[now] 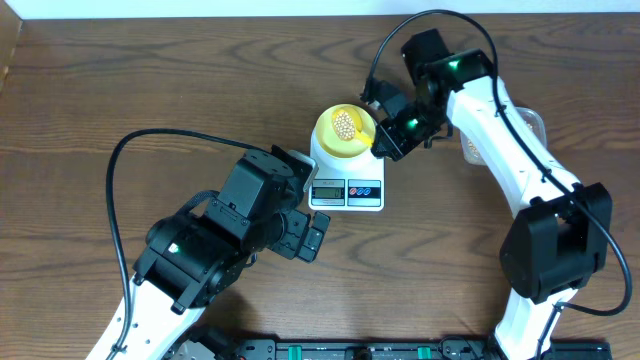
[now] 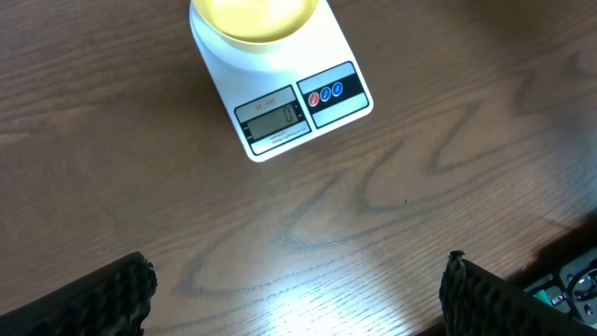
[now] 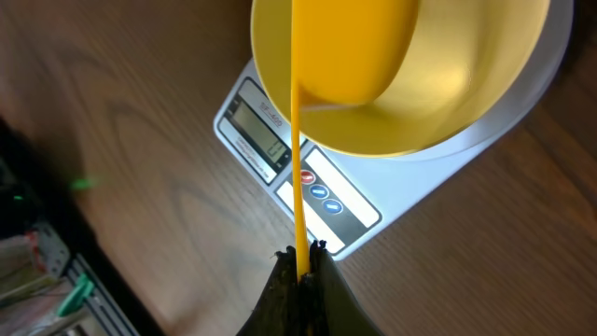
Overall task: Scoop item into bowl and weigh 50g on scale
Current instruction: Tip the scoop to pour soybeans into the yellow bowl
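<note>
The left gripper point(image 1: 312, 238) is held wide open at lower centre; the right gripper point(image 1: 385, 138), upper right, is clamped on a yellow spoon handle point(image 3: 297, 187).

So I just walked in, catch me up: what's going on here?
The right gripper is shut on the handle of a yellow spoon, holding it over the bowl, which sits on the scale. Beans show in the spoon from overhead; the bowl around it looks empty. The left gripper is open over the table near the scale, holding nothing.
</note>
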You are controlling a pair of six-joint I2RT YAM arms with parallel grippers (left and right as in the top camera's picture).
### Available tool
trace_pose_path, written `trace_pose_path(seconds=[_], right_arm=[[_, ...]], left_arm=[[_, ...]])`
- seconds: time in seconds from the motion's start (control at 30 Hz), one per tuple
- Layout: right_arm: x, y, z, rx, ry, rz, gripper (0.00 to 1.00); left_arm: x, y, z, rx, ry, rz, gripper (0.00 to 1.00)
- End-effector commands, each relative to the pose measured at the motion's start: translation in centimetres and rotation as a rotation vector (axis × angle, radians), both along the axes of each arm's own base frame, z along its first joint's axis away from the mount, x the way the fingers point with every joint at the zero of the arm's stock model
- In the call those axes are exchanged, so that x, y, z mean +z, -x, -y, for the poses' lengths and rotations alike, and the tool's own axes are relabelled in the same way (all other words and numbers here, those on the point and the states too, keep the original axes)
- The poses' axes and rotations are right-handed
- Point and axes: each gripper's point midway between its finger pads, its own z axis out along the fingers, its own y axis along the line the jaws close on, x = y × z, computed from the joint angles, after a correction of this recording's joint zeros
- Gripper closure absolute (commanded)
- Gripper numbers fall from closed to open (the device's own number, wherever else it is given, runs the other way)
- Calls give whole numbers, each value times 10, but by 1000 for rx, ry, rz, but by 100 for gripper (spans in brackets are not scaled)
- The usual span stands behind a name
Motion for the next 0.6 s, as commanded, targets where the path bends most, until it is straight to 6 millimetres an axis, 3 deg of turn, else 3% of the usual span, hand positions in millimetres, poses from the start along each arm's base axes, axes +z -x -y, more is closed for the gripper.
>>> trace_pose_path(seconds=[0.0, 0.57], right_arm=[[-1, -7, 2, -17, 53, 34, 99], [-4, -6, -4, 10, 98, 65, 99]], left_arm=[[3, -2, 0, 9, 5, 4, 0], [3, -2, 0, 9, 5, 3, 0]])
